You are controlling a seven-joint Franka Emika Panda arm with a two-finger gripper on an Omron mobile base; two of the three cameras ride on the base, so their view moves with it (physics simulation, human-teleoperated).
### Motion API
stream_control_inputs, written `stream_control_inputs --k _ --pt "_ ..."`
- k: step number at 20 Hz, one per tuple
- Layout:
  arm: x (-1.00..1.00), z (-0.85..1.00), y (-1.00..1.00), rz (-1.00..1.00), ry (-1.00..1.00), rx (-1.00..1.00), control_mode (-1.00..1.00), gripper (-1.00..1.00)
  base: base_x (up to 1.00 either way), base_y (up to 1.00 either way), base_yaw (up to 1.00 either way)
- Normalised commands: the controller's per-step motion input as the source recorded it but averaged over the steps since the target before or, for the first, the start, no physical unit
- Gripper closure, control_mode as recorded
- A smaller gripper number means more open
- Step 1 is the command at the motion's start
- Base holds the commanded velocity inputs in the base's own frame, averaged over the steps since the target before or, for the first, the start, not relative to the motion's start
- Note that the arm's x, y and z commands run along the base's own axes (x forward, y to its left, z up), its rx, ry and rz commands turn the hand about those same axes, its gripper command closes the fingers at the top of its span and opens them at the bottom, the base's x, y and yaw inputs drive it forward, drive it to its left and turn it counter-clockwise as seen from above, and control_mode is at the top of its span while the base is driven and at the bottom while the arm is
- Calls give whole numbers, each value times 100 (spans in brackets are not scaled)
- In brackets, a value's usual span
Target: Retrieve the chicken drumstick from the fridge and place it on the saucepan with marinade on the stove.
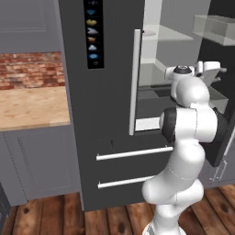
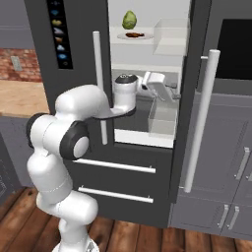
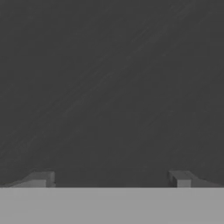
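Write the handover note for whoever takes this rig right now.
Gripper: jaws open, empty, facing a dark grey surface inside the fridge.
Fridge door is open. Chicken drumstick lies on a white plate on the upper shelf, beside a green leafy vegetable, above the hand.
Done: door opened, arm reached in.
Left: raise to the shelf, grasp the drumstick, carry it to the saucepan on the stove.

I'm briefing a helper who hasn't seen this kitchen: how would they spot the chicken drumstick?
Look inside the open fridge, on its top white shelf. On a white plate there lies the chicken drumstick, a small reddish-brown lump; the round green leafy vegetable behind it is bigger.
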Motion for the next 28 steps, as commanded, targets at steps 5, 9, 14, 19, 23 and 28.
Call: stream_control_inputs --k 5,9,14,19,23,28 --pt "-45 0 -99 -11 0 10 -100 -100 0 0 0" --pt "-12 0 -27 0 -1 2 -100 -100 0 0 0" --pt "-68 19 39 7 -10 8 -100 -100 0 0 0" --pt "-66 25 95 16 -26 2 -100 -100 0 0 0" --pt "-74 8 93 26 -25 3 -100 -100 0 0 0" --pt "-74 12 85 39 -5 4 -100 -100 0 0 0"
